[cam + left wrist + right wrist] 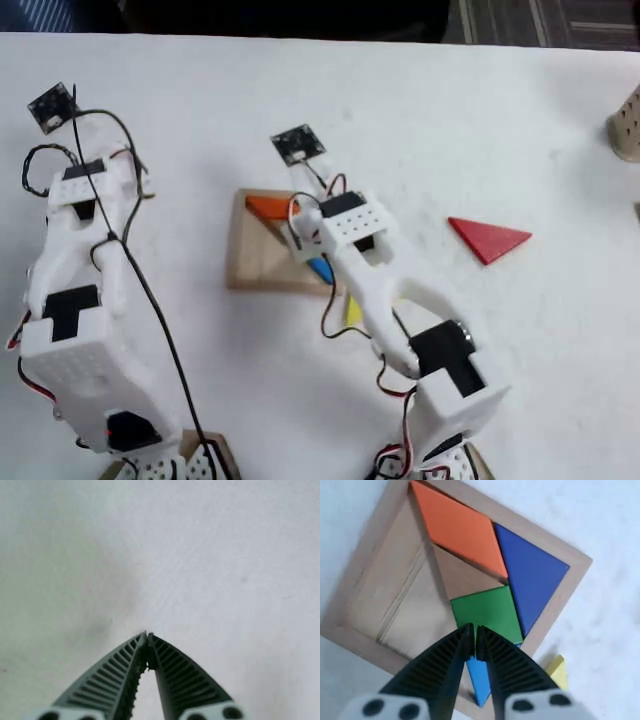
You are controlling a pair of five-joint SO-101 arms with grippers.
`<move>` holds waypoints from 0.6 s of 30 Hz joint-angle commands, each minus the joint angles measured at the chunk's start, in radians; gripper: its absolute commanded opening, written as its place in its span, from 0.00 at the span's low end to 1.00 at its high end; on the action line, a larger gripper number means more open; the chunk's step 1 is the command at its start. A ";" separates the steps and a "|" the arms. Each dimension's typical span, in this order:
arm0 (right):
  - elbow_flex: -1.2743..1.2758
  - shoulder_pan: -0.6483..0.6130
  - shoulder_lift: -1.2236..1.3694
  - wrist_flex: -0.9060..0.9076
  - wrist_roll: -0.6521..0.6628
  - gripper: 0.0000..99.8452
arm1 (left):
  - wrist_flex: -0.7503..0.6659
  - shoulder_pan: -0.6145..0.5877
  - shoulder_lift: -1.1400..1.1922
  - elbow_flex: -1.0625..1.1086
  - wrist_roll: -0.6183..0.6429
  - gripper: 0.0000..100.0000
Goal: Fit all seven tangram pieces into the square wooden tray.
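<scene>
Subject: the square wooden tray [250,262], near table centre in the high view, under the right arm [372,275]. Partly filled.

In the tray: orange parallelogram [457,527] along the 12 o'clock side, dark blue triangle [532,577] edge to edge with it, green square [487,611] touching the dark blue triangle. Bare wood from 7 to 9 o'clock, and a brown triangle piece between orange and green.

At the tray's 4 o'clock corner: light blue piece [479,680], just beside the green square. It seems to ride on the rim rather than lie flat, but the fingers hide most of it, so this is uncertain.

The right gripper [472,632] has its jaws drawn together, tips meeting, nothing held. The tips sit over the green square's edge nearest the light blue piece.

Not yet in: yellow piece [352,310] at 5 o'clock, just beside the tray; red triangle [488,240] at 3 o'clock, well apart, on the white table [450,120].

The left gripper [146,637] is closed and empty over bare table. The left arm [75,280] is at 9 o'clock, well apart.

Judgement: the step in hand is seating the light blue piece. To do it well:
- Use the closed tips as a pusher.
- Meet the piece's outer edge low.
- Slide it inward off the rim.
- Keep pressure off the green square, which could shunt the dark blue triangle.
- Confirm the piece lies flat before going for yellow.
</scene>
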 commanded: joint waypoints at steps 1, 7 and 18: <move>-0.011 0.024 -0.093 0.056 0.015 0.02 | 0.009 0.041 -0.005 -0.051 -0.011 0.02; 0.046 0.117 -0.134 0.124 0.015 0.02 | 0.009 0.041 -0.005 -0.048 -0.077 0.02; 0.368 0.249 -0.403 -0.042 0.009 0.02 | 0.017 0.079 -0.016 0.014 -0.110 0.02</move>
